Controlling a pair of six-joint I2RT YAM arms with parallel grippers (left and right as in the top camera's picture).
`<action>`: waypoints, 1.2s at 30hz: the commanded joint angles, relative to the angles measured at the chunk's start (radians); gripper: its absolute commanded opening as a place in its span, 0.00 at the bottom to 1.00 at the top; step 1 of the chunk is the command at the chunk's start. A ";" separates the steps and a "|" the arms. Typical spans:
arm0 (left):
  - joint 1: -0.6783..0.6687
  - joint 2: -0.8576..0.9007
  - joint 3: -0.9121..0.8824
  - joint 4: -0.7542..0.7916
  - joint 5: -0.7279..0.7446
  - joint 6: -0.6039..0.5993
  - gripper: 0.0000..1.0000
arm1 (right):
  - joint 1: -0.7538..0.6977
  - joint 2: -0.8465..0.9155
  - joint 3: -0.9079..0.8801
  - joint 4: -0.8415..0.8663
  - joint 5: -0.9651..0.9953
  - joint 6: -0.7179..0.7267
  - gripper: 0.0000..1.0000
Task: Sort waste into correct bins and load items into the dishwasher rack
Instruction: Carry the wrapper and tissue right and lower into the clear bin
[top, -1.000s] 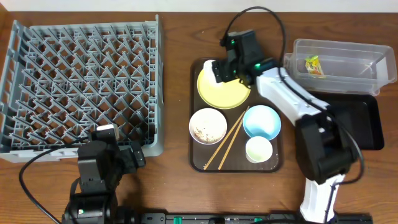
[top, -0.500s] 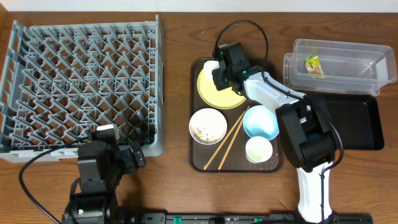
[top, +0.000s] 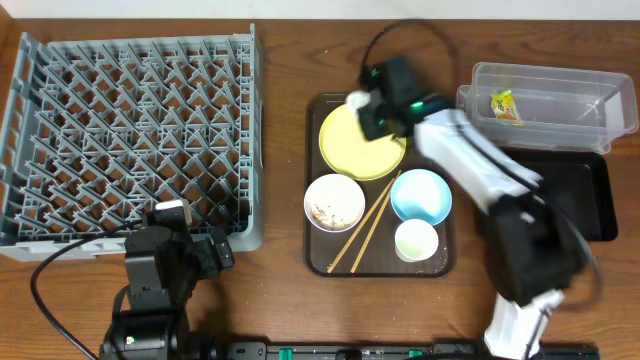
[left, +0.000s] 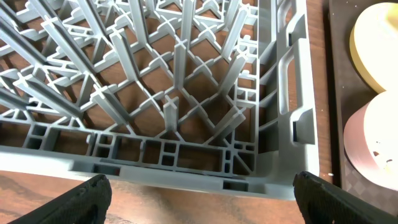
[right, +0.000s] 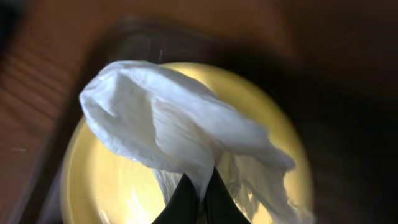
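My right gripper (right: 200, 186) is shut on the crumpled white napkin (right: 168, 124), which hangs just above the yellow plate (right: 99, 180). From overhead, the napkin (top: 356, 100) and right gripper (top: 366, 108) are over the plate's (top: 355, 148) far edge, and the arm is blurred. The white bowl (top: 334, 202) holds crumbs. Beside it are the blue bowl (top: 421, 196), the small cup (top: 416, 240) and the chopsticks (top: 368, 225). A snack wrapper (top: 505, 106) lies in the clear tub (top: 550, 92). My left gripper (left: 202, 196) is open and empty at the grey rack's (left: 186, 149) near corner.
The dishes sit on a dark brown serving tray (top: 318, 262) in the middle of the table. The shallow black tray (top: 585, 195) lies right of it, below the clear tub. The rack (top: 130, 130) fills the left side, with my left arm (top: 160, 270) at its front edge.
My right gripper has shut on the napkin, lifted it off the plate's far-left edge and begun swinging right. The left arm has not moved.
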 joint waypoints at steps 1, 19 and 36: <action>-0.004 -0.002 0.015 0.003 -0.002 0.009 0.96 | -0.090 -0.133 0.007 -0.040 0.066 0.012 0.01; -0.004 -0.002 0.015 0.003 -0.002 0.009 0.96 | -0.470 -0.168 -0.010 -0.182 0.092 0.021 0.18; -0.004 -0.002 0.015 0.003 -0.002 0.009 0.96 | -0.477 -0.167 -0.014 -0.151 0.096 0.020 0.73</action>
